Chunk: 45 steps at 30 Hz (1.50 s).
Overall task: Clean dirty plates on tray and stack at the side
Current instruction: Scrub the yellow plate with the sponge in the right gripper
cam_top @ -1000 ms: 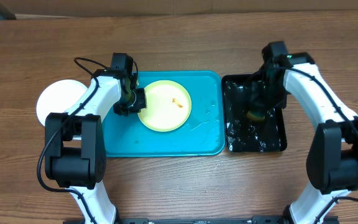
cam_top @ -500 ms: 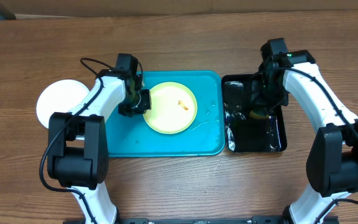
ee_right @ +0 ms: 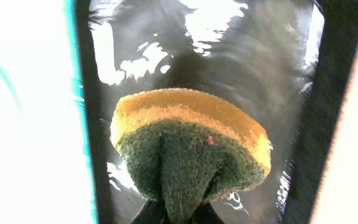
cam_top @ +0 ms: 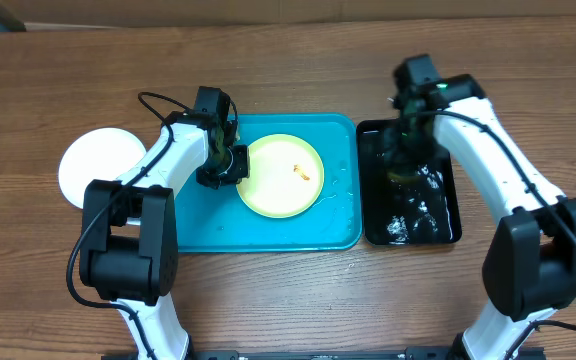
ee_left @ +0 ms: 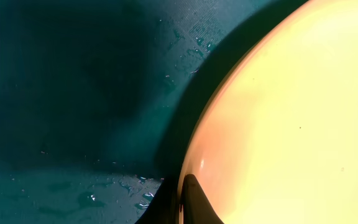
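A brown wood-grain table (cam_top: pixel 288 300) with long horizontal planks fills the overhead view under even, soft light.

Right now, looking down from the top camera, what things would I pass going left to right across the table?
white plate → left end effector → yellow plate → black tray
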{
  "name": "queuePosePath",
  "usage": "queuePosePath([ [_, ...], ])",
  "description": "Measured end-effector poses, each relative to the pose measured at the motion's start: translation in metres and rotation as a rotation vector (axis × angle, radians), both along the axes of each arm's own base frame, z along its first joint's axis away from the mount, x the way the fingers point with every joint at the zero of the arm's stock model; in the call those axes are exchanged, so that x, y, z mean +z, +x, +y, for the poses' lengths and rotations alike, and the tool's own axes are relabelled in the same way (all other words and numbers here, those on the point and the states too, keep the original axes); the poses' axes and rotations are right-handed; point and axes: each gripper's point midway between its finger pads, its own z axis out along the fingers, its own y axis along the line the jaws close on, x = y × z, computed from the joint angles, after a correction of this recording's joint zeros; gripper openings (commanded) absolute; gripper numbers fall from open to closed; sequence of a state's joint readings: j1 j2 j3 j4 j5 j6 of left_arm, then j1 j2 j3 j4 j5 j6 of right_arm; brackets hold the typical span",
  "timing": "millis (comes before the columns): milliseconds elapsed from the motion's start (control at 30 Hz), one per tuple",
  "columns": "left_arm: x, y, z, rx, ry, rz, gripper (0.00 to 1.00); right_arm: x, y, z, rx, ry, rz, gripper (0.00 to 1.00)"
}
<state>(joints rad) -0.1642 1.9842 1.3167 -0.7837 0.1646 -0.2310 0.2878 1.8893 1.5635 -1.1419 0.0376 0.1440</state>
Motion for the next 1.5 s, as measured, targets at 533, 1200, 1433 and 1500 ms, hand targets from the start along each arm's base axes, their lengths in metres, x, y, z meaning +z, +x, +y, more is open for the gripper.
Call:
queuePosePath([
  [533,0.000,0.000,0.000,-0.003,0.000,0.000,0.04,-0.005,0.015,0.174,0.385,-0.011,-0.344,0.04],
  [1200,0.000,0.000,0.000,-0.003,0.000,-0.002,0.08,-0.084,0.006,0.167,0.430,-0.097,-0.189,0.16],
  [1433,-0.001,0.000,0.000,-0.003,0.001,-0.001,0.07,-0.092,0.008,0.172,0.426,-0.077,-0.187,0.12],
  [1500,-0.001,0.000,0.000,-0.003,0.001,-0.001,0.07,-0.093,0.007,0.173,0.413,-0.066,-0.183,0.05],
])
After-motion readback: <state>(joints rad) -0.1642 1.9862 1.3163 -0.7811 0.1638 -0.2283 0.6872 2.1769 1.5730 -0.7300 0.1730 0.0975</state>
